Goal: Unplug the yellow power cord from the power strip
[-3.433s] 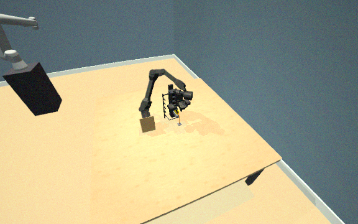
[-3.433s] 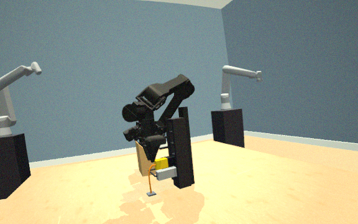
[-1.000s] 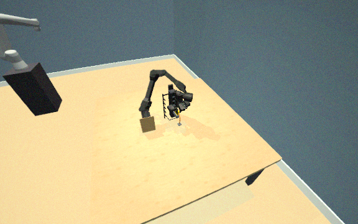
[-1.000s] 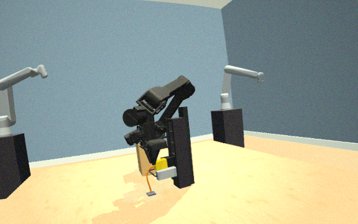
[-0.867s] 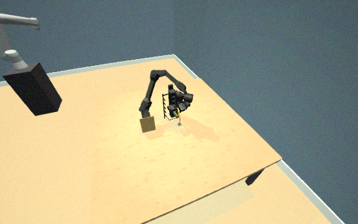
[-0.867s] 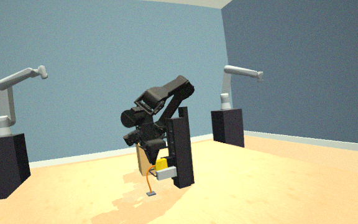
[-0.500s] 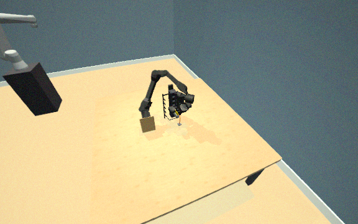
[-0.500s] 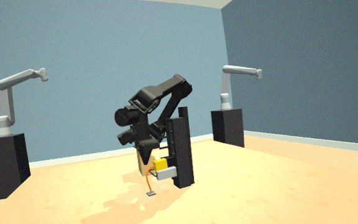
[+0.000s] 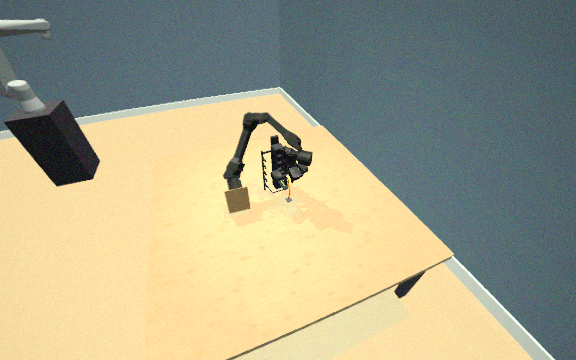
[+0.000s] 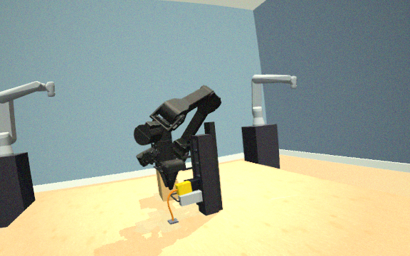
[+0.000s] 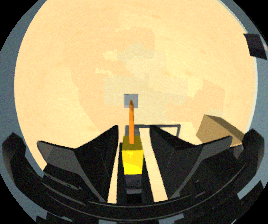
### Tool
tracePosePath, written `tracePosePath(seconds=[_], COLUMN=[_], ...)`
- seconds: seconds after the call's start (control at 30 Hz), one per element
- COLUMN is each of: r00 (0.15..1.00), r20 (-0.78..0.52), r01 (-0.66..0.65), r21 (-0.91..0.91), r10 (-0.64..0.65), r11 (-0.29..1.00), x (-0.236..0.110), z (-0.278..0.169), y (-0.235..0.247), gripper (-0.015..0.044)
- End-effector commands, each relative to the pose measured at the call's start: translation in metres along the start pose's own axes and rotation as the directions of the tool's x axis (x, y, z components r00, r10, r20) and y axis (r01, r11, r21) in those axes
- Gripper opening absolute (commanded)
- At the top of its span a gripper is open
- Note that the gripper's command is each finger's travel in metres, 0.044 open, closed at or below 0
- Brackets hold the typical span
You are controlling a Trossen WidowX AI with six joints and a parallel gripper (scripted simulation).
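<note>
One black gripper [image 11: 132, 156] is being shown pointing down, its two fingers spread apart with tan gaps on each side of one yellow plug [image 11: 132, 157]; nothing is being grasped. The plug is lying between the fingers, seated in one upright black power strip [image 10: 206, 171] beside the gripper. One orange cord [image 10: 169, 206] is hanging below the fingertips to a grey end piece [image 10: 173, 221]. Open wooden table [image 9: 318, 260] is being seen beyond the gripper.
</note>
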State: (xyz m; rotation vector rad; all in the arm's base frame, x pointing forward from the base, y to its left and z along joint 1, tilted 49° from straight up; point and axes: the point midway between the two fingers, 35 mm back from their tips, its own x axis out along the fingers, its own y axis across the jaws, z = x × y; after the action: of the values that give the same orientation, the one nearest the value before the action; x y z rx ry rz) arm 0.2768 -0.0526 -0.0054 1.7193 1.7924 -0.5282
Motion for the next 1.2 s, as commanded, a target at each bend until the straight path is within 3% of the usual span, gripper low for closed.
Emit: tracePosePath(seconds=[0.0,1.17], r00=[1.0,1.0], r20=[0.011,0.008], r01=[-0.023,-0.023], r21=[0.017,0.018], r10=[0.023,0.022], r11=[1.0,1.0], x=[-0.01,-0.01], z=[0.0,-0.039], y=[-0.001,-0.001], gripper=[0.016,0.016])
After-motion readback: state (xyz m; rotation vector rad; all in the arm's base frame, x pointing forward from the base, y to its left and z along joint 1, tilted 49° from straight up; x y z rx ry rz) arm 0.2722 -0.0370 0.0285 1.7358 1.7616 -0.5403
